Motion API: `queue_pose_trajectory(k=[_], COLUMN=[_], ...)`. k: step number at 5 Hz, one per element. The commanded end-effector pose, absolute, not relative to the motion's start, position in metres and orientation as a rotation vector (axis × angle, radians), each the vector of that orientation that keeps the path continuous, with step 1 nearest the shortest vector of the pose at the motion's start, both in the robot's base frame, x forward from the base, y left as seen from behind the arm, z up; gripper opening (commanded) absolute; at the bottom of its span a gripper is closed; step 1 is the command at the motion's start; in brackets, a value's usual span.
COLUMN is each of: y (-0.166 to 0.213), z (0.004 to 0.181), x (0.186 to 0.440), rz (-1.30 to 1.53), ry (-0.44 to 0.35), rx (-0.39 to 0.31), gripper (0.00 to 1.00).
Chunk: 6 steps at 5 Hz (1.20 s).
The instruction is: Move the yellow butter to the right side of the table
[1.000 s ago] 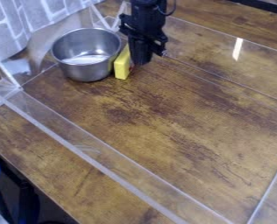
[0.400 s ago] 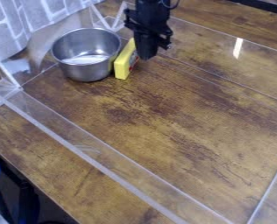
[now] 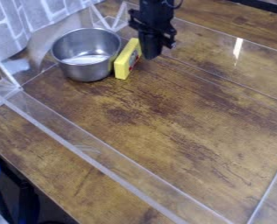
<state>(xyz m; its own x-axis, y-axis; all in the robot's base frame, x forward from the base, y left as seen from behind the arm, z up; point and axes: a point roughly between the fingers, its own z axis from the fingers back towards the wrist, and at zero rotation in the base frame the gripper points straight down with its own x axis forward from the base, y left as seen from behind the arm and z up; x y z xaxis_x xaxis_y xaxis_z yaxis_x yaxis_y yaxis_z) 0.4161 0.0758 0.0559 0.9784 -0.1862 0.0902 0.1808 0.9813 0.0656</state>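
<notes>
Lying flat, small yellow butter (image 3: 125,59)

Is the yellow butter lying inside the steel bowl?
No, the yellow butter lies on the table just to the right of the steel bowl, outside its rim.

The arm's visible end section is black throughout, matte, with a blocky housing at the top edge of the view. Below it the gripper (image 3: 152,51) narrows into a compact, dark body with angular contours. No markings, labels or screws can be distinguished at this resolution. No cables can be made out.
</notes>
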Motion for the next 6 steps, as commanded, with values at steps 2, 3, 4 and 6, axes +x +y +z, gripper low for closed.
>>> queue_pose_trajectory(k=[2, 3, 4, 6], y=[0.066, 0.064, 0.062, 0.056], z=[0.077, 0.074, 0.075, 0.072], x=[0.439, 0.444, 0.448, 0.451], rz=[-0.212, -0.216, -0.222, -0.237], ry=[-0.179, -0.184, -0.192, -0.201], rx=[0.064, 0.059, 0.056, 0.044], gripper=[0.00, 0.00, 0.00, 0.00])
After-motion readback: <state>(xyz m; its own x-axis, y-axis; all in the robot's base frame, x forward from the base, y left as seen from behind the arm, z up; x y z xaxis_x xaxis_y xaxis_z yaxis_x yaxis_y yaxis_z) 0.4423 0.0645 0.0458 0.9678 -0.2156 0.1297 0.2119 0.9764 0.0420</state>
